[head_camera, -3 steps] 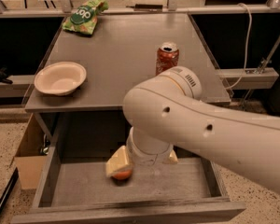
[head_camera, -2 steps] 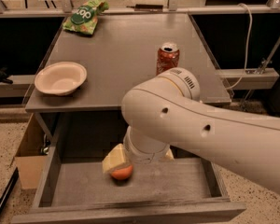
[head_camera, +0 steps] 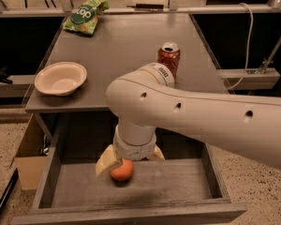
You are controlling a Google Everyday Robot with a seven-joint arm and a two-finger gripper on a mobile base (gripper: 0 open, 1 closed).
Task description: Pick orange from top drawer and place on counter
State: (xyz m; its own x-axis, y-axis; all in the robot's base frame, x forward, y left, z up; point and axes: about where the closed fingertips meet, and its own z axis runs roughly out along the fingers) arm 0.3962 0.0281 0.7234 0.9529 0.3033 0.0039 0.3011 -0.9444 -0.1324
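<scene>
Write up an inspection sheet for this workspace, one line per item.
Surface: grey counter; the top drawer below it is pulled open.
Job's things: orange lies on the drawer bottom, not yet on the counter.
Clutter: white bowl, upright soda can and green snack bag, all on the counter.
Grippers: gripper is down in the drawer at the orange, fingers open above it.
Cables: white cable hangs at right, off the counter.
Surroundings: cardboard box at left; speckled floor.

arm (head_camera: 192,118): white, rounded, dark holes | gripper (head_camera: 130,165) in top drawer (head_camera: 178,184): cream fingers (head_camera: 107,162)
</scene>
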